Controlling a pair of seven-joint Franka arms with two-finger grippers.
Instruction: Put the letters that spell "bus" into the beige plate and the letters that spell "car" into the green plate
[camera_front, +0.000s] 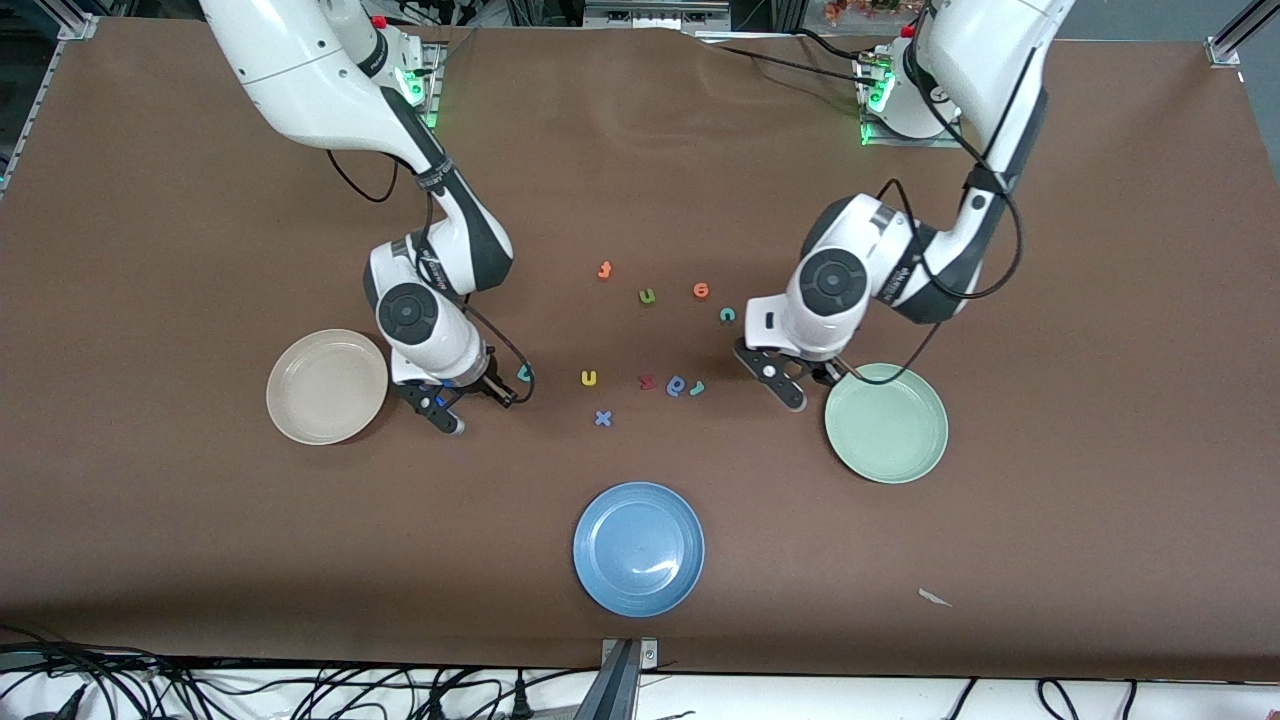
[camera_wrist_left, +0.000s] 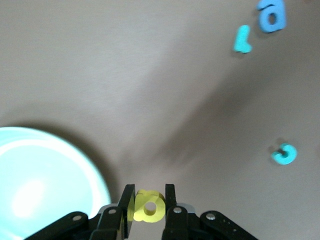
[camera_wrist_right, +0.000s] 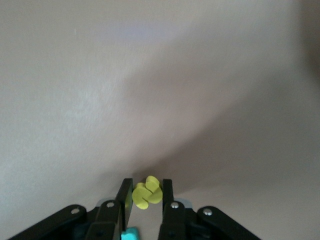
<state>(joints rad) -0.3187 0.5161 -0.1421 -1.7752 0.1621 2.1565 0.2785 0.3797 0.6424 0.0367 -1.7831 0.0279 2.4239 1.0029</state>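
- Nearest, the right gripper (camera_wrist_right: 145, 195), low beside the beige plate (camera_front: 327, 386), pinches a yellow "s" (camera_wrist_right: 147, 192).
- Likewise the left gripper (camera_wrist_left: 150, 202), by the green plate (camera_front: 886, 423), pinches a yellow "a" (camera_wrist_left: 148, 206).
- Farther, the teal "c" (camera_front: 727, 315) lies loose; light, soft foam, probably best squeezed across its outer edges.

- The whole brown table (camera_front: 150, 300) is seen from a high camera facing both arm bases, steeply downward, from well back.
- The left wrist view is taken close above the tabletop, along the left gripper (camera_wrist_left: 150, 200), with the green plate (camera_wrist_left: 45, 185) at its edge.
- The right wrist view is taken equally close, along the right gripper (camera_wrist_right: 146, 192).
- The teal "c" (camera_wrist_left: 284, 154) and teal "r" (camera_wrist_left: 243, 40) are shared by the front and left wrist views.
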